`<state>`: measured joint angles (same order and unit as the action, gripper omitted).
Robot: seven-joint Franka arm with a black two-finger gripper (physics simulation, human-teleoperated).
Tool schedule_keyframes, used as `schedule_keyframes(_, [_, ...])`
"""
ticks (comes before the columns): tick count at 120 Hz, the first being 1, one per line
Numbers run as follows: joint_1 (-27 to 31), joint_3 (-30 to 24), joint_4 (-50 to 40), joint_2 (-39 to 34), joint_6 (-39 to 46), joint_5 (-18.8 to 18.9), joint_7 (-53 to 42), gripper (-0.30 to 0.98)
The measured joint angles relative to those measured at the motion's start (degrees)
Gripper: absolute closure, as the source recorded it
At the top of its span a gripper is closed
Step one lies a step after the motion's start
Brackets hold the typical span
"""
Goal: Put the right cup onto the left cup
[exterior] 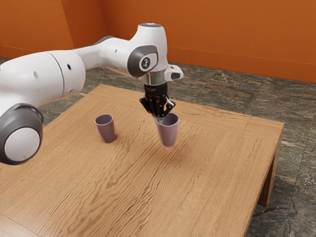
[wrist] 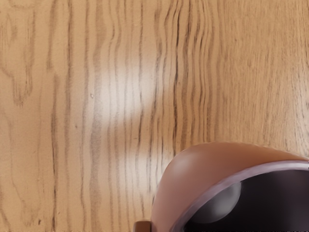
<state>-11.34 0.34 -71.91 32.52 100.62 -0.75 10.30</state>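
Observation:
My gripper (exterior: 159,119) is above the table in the exterior view, its fingertips together at the rim of the right cup (exterior: 168,132). It is shut on the wall of that mauve cup, on the side toward the exterior view's left. The cup hangs nearly upright, mouth up, seemingly a little above the wood. In the wrist view the held cup (wrist: 181,186) looms large beside a brown fingertip, with a dark interior. The left cup (exterior: 105,130), also mauve, stands upright on the table, apart from the held one, toward the exterior view's left.
The wooden table (exterior: 212,173) extends around both cups, with its far edge and a corner toward the exterior view's right. An orange wall (exterior: 222,29) rises behind the dark stone floor. The arm's white links reach over the table's left part in the exterior view.

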Motion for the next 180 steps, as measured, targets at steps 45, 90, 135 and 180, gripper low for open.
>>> schedule_keyframes(45, [0.91, 0.51, -9.88, -9.60, 0.50, 1.02, -0.09, 0.79])
schedule_keyframes(90, [5.42, 0.53, -10.99, -11.79, 0.70, 1.97, -0.22, 0.79])
schedule_keyframes(135, [10.24, 0.69, -11.42, -12.50, 0.66, 2.11, -0.63, 0.79])
schedule_keyframes(180, [14.89, 0.70, -11.43, -12.24, 0.74, 2.47, -0.92, 0.79])
